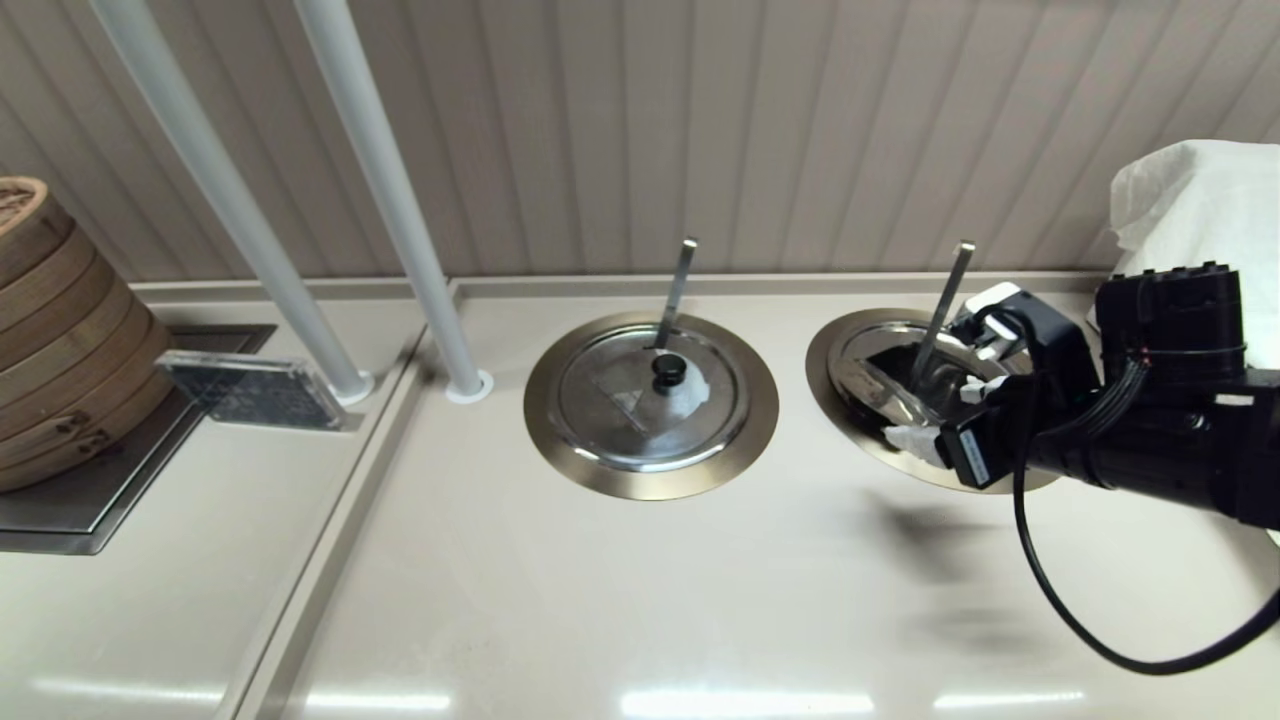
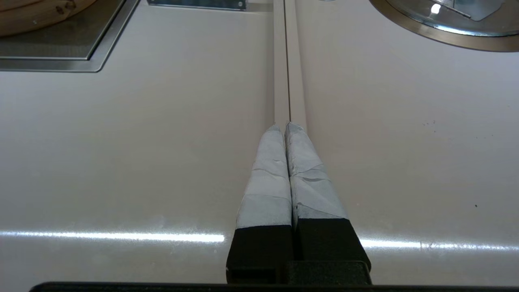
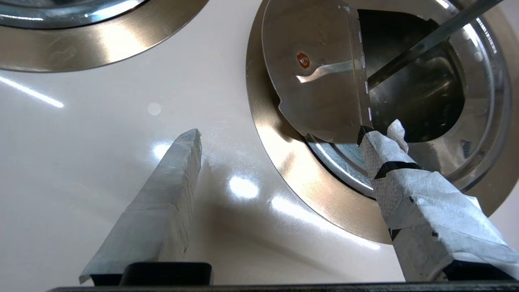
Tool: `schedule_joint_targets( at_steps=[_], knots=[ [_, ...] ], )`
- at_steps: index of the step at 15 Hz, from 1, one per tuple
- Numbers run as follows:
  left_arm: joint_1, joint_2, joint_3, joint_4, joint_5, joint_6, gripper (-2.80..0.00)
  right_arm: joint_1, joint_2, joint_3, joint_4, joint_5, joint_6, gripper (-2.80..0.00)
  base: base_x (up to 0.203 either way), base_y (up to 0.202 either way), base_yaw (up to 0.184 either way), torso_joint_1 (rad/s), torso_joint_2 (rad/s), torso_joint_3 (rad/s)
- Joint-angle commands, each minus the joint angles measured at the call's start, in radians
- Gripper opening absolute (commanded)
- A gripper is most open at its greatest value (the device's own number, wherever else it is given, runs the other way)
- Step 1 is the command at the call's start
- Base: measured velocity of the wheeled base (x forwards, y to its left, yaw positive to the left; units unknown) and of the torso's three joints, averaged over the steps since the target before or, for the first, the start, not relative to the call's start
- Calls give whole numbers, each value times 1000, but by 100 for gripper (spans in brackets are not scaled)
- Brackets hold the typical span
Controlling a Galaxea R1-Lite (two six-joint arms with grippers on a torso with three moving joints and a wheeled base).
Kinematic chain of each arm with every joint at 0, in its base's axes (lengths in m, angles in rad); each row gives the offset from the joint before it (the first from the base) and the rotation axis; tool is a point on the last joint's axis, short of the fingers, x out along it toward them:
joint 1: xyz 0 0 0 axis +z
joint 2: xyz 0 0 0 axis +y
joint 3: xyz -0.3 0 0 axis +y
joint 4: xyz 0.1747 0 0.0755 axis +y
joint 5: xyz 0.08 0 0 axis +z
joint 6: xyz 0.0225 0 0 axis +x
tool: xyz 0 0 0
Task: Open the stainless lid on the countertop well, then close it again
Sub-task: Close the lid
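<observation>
I see the shiny round steel lid (image 3: 316,81) with its flap folded back and open. The round well with the wide bronze ring (image 3: 284,162) shows dark inside, with a flat steel handle (image 1: 940,310) sticking up.

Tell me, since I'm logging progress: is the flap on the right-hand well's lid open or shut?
Open. The stainless lid has its flap folded back, baring the dark countertop well; the right gripper is spread beside it.

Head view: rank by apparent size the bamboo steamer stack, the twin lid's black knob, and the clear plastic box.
1. bamboo steamer stack, largest though cut off by the frame.
2. clear plastic box.
3. black knob, smallest.
</observation>
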Motion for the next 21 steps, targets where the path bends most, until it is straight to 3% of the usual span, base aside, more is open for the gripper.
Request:
schedule_joint_targets(
  at_steps=[1,3,10,14,21],
  knots=[
    [0,0,0,-1,0,-1,-280,73,25,86,-184,-121,-44,0,0,0,0,0,0,0],
    [0,0,0,-1,0,-1,-280,78,64,140,-306,-157,-112,0,0,0,0,0,0,0],
    [0,0,0,-1,0,-1,-280,72,213,157,-472,-232,-164,0,0,0,0,0,0,0],
    [0,0,0,-1,0,-1,-280,68,246,143,-480,-244,-164,0,0,0,0,0,0,0],
    [0,0,0,-1,0,-1,-280,-11,268,46,-538,-273,-158,0,0,0,0,0,0,0]
  ],
)
